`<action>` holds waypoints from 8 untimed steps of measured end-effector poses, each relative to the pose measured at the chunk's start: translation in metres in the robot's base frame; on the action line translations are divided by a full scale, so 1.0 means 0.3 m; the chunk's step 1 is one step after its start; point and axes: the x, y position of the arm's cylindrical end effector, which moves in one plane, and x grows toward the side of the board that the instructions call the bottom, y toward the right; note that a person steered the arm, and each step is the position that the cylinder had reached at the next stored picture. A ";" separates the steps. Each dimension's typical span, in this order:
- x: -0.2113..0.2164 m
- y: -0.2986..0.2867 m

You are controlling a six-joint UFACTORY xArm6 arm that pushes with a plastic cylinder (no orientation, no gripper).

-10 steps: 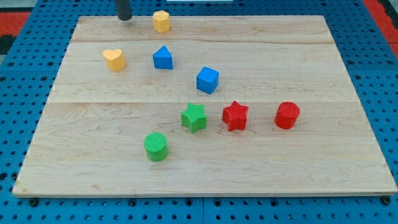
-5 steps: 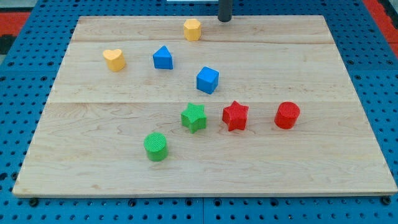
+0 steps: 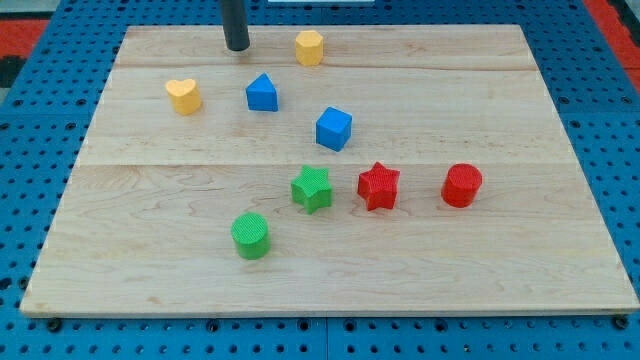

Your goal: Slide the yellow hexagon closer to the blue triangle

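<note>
The yellow hexagon (image 3: 309, 47) sits near the top edge of the wooden board, up and to the right of the blue triangle (image 3: 262, 92). My tip (image 3: 237, 47) rests on the board to the left of the hexagon and above the triangle, a little to its left, touching neither block.
A yellow heart (image 3: 184, 96) lies left of the triangle. A blue cube (image 3: 334, 128) sits at mid-board. A green star (image 3: 312, 188), a red star (image 3: 379, 185) and a red cylinder (image 3: 462, 185) form a row below it. A green cylinder (image 3: 251, 236) lies lower left.
The hexagon moved right between the first two frames and has since stayed put. My tip went from the hexagon's left to its right, then back to its left.
</note>
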 end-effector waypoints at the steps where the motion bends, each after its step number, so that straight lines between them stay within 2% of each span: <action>1: 0.095 -0.006; 3: 0.280 -0.259; 4: 0.354 -0.314; 5: 0.197 -0.294; 6: -0.016 -0.017; 7: -0.155 0.256; 8: -0.138 0.366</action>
